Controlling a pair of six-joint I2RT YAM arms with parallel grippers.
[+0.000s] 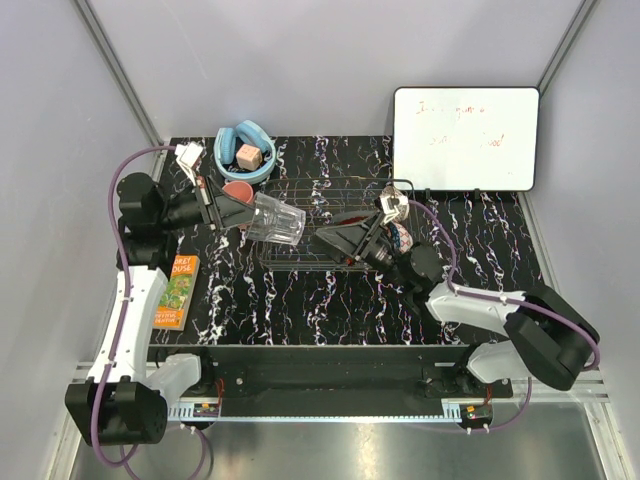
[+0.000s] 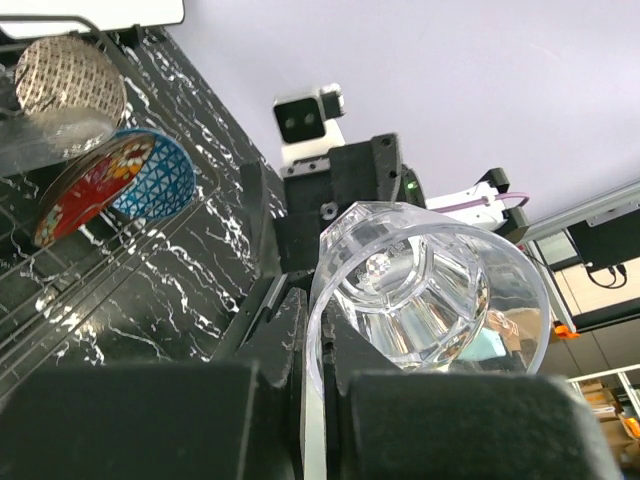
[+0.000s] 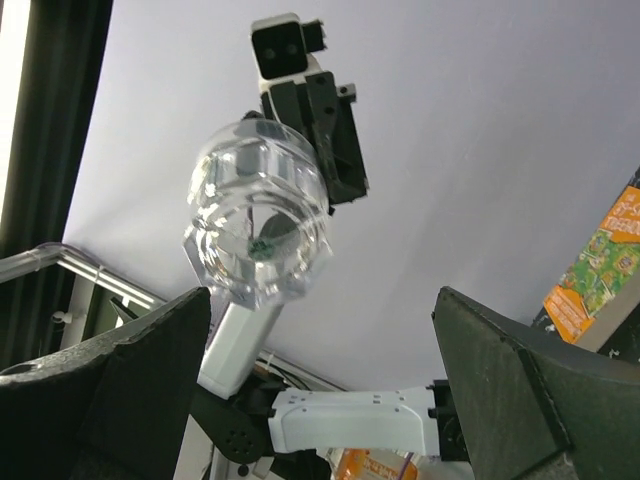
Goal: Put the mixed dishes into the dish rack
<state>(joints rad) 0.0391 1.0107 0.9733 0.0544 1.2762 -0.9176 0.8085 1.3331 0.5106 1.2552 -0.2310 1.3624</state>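
Black marbled tabletop (image 1: 300,300): clear glass tumbler (image 1: 275,220) is clenched by left gripper (image 1: 248,212) above silver wire-grid dish rack (image 1: 320,195), not yet loaded; red floral bowl (image 2: 85,200) is racked; right gripper (image 1: 338,238) is spread, empty.

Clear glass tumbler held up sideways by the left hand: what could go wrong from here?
1. The left hand pinches the clear glass tumbler only at its rim, lying sideways in the air. Smooth glass might slip and drop onto the silver wire dish rack.
2. The right hand hangs open, pointing at the tumbler from close by. A careless move by either could knock them together.
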